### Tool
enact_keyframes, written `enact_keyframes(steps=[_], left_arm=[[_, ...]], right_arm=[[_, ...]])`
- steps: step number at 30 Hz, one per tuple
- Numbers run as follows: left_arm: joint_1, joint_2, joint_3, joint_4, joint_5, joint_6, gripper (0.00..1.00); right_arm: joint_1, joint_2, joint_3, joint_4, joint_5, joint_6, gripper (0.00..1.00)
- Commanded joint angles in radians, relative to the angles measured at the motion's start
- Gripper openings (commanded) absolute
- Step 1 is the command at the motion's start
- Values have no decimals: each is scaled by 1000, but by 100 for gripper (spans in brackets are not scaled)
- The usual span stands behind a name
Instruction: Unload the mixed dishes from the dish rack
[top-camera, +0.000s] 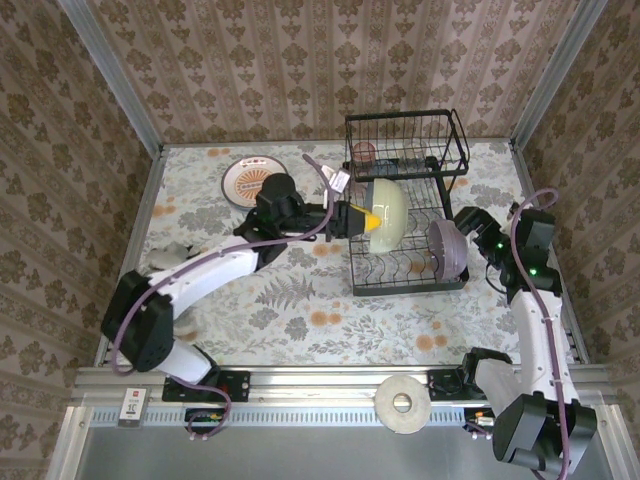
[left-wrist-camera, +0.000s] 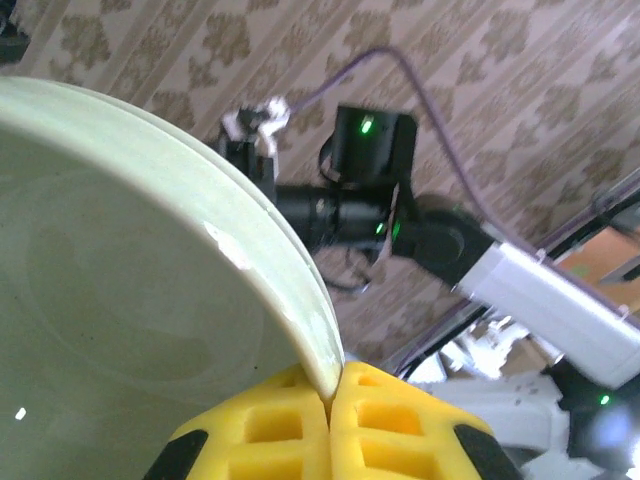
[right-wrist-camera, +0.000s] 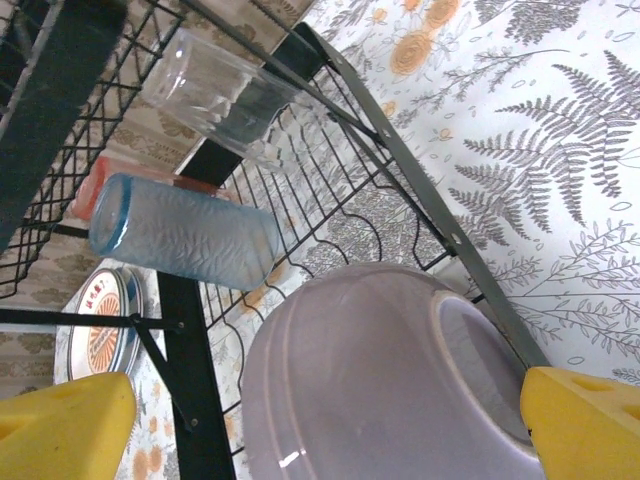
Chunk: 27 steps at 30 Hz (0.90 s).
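The black wire dish rack (top-camera: 440, 195) stands at the table's back right. My left gripper (top-camera: 368, 218) is shut on the rim of the cream-green bowl (top-camera: 388, 212), which it holds on edge at the rack's left side. In the left wrist view the yellow fingertips (left-wrist-camera: 290, 425) pinch that rim, with the bowl (left-wrist-camera: 120, 280) on the left. The lilac bowl (right-wrist-camera: 380, 380) leans in the rack's lower tier (right-wrist-camera: 330, 215). My right gripper (right-wrist-camera: 325, 425) is open, one yellow finger on each side of it. A clear tumbler (right-wrist-camera: 215, 95), a blue one (right-wrist-camera: 185, 235) and a reddish one (right-wrist-camera: 95, 185) lie higher in the rack.
A plate with an orange centre pattern (top-camera: 250, 180) lies flat on the table left of the rack. A roll of tape (top-camera: 402, 403) sits on the front rail between the arm bases. Patterned walls close in the table on three sides.
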Motion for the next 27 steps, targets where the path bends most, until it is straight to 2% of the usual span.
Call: enact_keyframes(steps=[1, 6, 10, 13, 16, 19, 27], left_arm=[[-14, -99, 140, -426, -48, 414, 0], [-53, -122, 311, -960, -251, 767, 0], [-99, -126, 375, -1188, -434, 957, 0], [-134, -133, 368, -1282, -548, 1090, 0], [-198, -149, 326, -1331, -708, 1229, 0], [-253, -155, 297, -1363, -822, 1325, 0], [-350, -183, 230, -1356, -998, 1489, 0]], right_arm=[[29, -16, 61, -64, 16, -35, 100], [93, -9, 135, -115, 37, -67, 100], [175, -2, 199, -159, 51, -106, 100], [254, 20, 261, -223, 64, -150, 100], [331, 44, 317, -280, 82, -192, 100], [415, 82, 372, -331, 111, -234, 99], [675, 239, 500, -440, 221, -340, 97]])
